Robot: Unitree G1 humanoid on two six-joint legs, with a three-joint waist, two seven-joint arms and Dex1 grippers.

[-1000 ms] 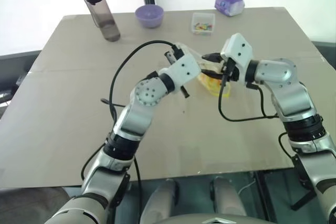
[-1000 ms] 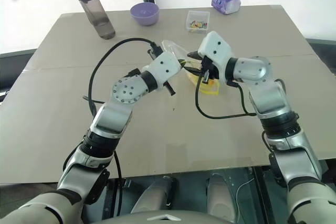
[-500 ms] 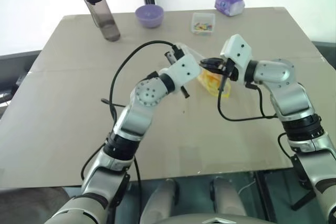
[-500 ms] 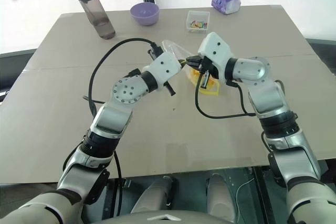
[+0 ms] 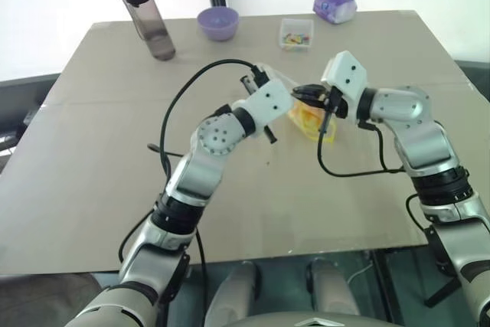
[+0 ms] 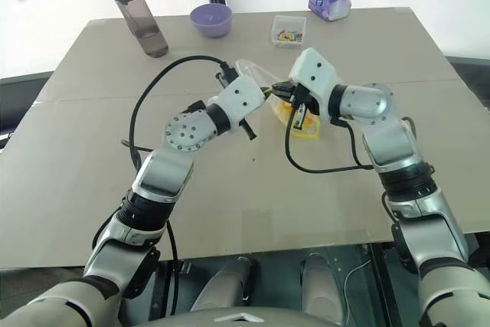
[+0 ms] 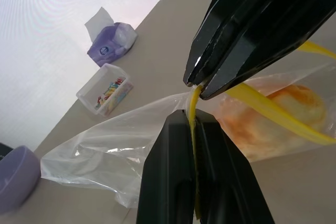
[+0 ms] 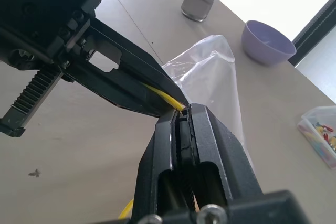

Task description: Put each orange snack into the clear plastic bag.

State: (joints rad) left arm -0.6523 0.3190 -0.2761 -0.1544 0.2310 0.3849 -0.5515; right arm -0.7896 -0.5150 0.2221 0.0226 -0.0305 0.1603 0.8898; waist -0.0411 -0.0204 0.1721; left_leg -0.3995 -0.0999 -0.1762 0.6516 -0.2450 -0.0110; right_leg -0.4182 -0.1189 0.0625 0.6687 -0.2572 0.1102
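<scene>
Left wrist view has the left hand (image 7: pixel 193 129) clamped on the clear plastic bag (image 7: pixel 131 145) at its yellow strip; right hand (image 7: pixel 197 82) pinches the same strip close by; orange snack (image 7: pixel 273 114) sits inside the bag, mid worktop (image 5: pixel 115 174).

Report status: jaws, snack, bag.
Left gripper and right gripper both shut on bag's yellow seal strip. Orange snack inside clear plastic bag. Nothing obstructing.

Bottle (image 5: pixel 148 20), bowl (image 5: pixel 217 22), box (image 5: pixel 296 34), tissues (image 5: pixel 334 2).
</scene>
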